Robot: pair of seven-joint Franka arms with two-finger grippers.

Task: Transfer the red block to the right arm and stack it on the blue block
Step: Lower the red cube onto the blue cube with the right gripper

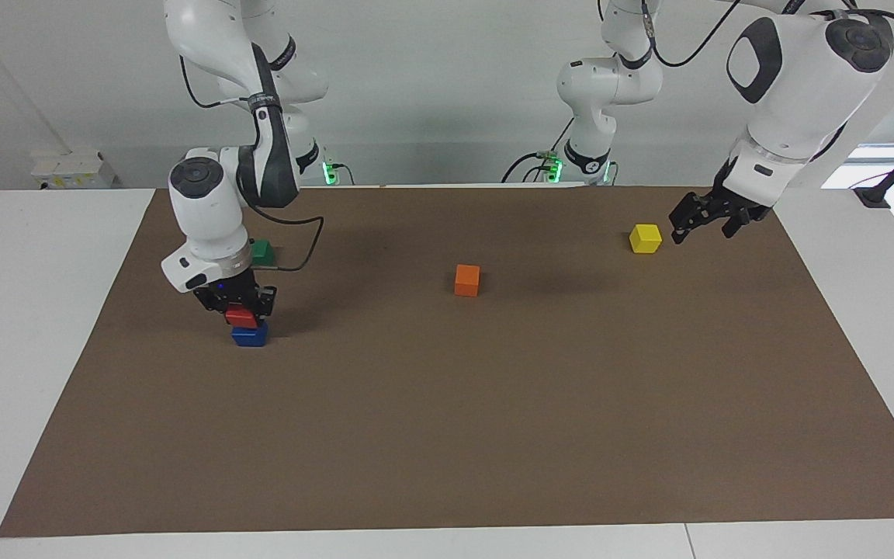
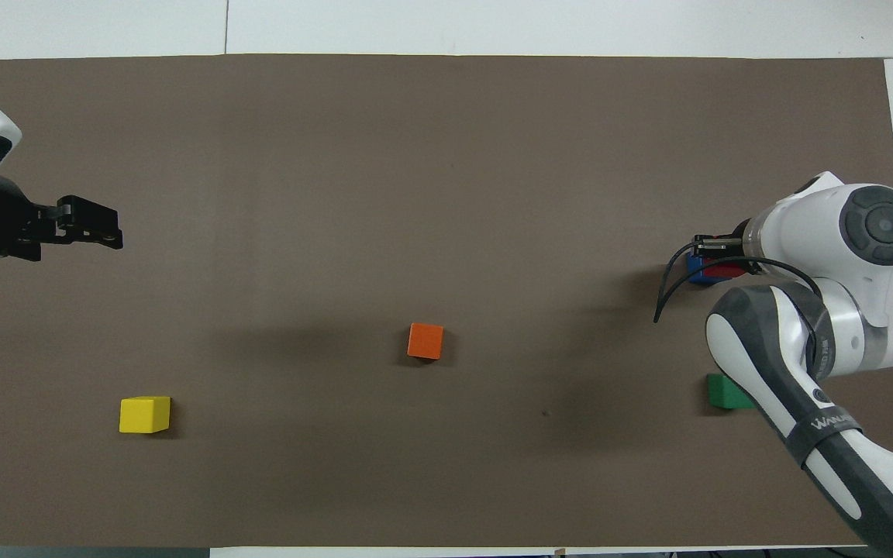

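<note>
The red block (image 1: pixel 240 317) is pinched in my right gripper (image 1: pixel 240 309), which is shut on it and points straight down. The block's underside meets the top of the blue block (image 1: pixel 250 337), shifted slightly toward the right arm's end. In the overhead view the right arm's wrist covers most of both; only slivers of the red block (image 2: pixel 722 270) and the blue block (image 2: pixel 694 266) show. My left gripper (image 1: pixel 699 223) hangs open and empty in the air over the mat, beside the yellow cube.
An orange cube (image 1: pixel 467 279) sits mid-mat. A yellow cube (image 1: pixel 645 237) lies toward the left arm's end. A green cube (image 1: pixel 262 251) stands nearer to the robots than the blue block, close to the right arm's cable. All rest on a brown mat (image 1: pixel 447 435).
</note>
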